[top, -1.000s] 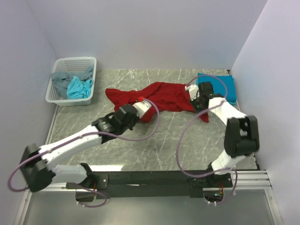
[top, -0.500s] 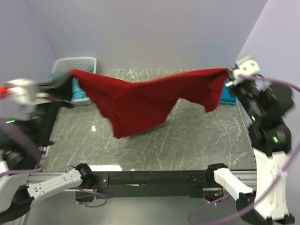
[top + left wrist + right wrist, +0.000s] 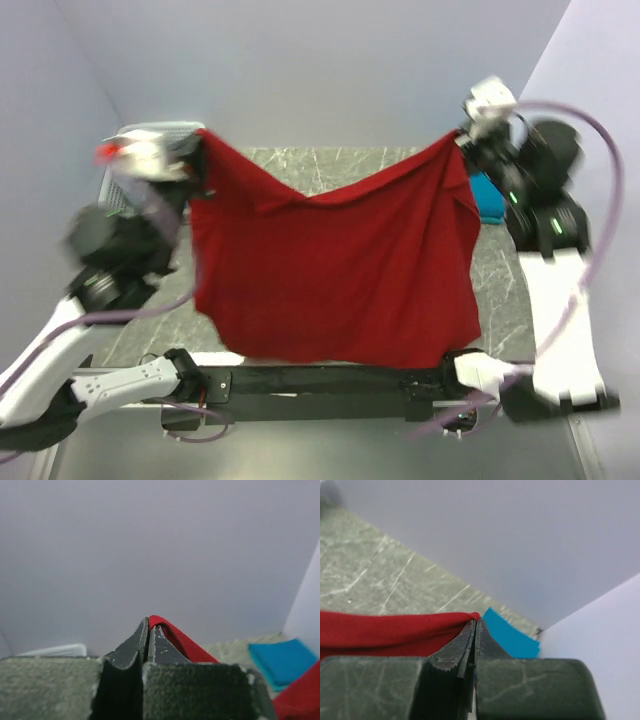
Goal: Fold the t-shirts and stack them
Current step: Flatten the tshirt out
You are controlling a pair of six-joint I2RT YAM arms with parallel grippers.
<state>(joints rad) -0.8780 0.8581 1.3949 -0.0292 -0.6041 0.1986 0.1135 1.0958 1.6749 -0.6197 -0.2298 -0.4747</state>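
- White mesh basket (image 3: 52,650) at the far left, mostly hidden behind the left arm.
- Pinches the left top corner of the dark red t-shirt (image 3: 330,270) in the left gripper (image 3: 148,622), held high; jaws pressed together on the cloth.
- Hangs in the air between both arms, spread wide like a curtain, top edge sagging in the middle, covering most of the grey marble table (image 3: 330,160).
- Clamps the right top corner in the right gripper (image 3: 474,623), jaws closed tight on the fabric.
- Lies folded at the far right of the table, near the right arm: teal-blue t-shirt (image 3: 507,637).
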